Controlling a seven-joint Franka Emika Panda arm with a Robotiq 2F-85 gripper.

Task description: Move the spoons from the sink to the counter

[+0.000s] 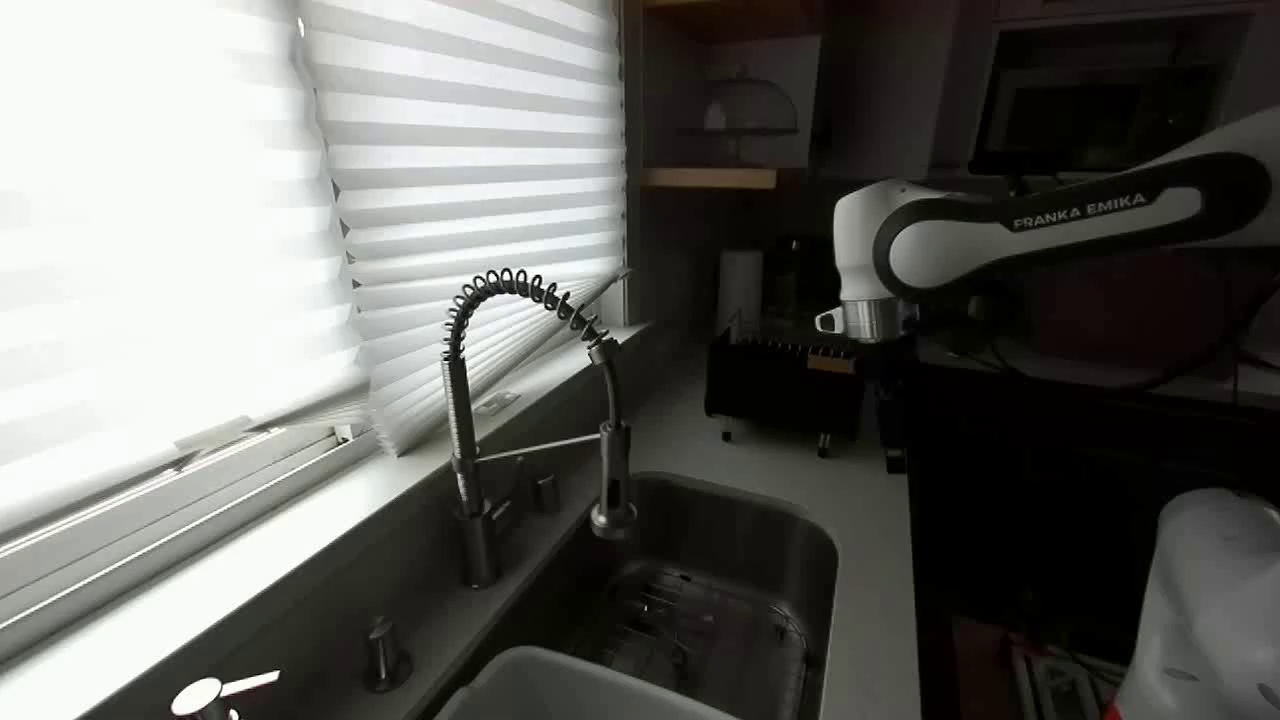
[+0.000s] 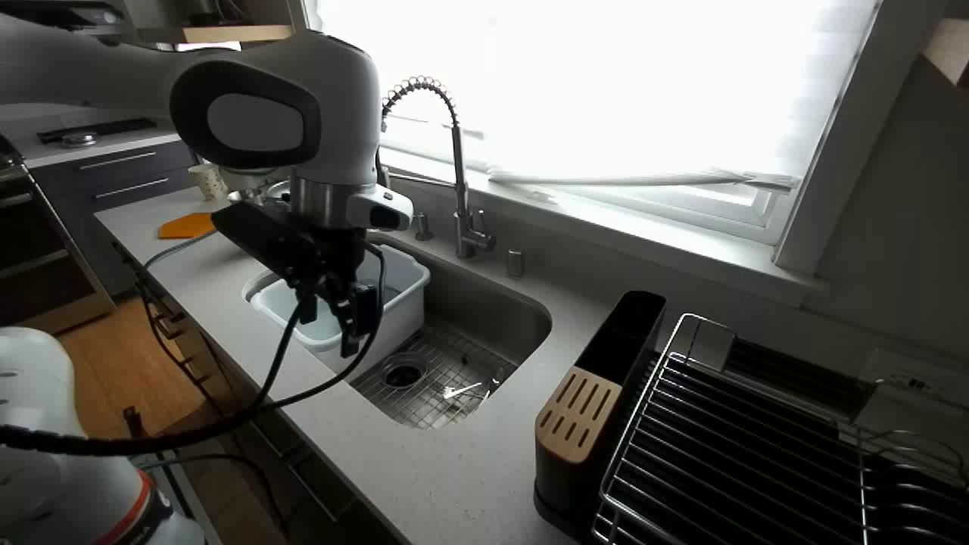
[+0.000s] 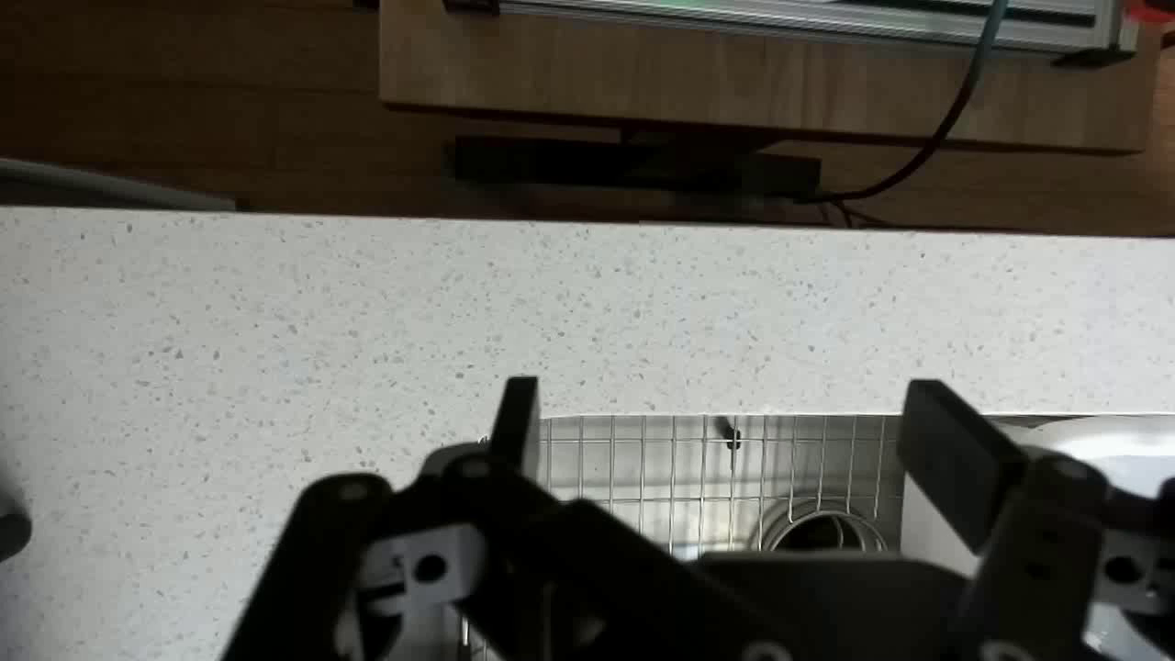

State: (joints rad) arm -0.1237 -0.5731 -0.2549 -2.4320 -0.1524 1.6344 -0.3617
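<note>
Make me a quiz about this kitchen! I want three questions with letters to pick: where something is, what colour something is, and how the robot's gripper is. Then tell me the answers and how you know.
1. Where is the plastic tub, compared with the sink?
A) underneath it
B) inside it
C) high above it

2. What colour is the flat board or mat near the speckled cup?
A) orange
B) green
C) purple

3. How is the gripper?
A) pressed shut, empty
B) shut on something
C) open

Answers:
1. B, as both exterior views show the tub down within the basin.
2. A, as it shows up bright orange on the counter in an exterior view.
3. C, as the wrist view shows a wide gap between its fingers.
</note>
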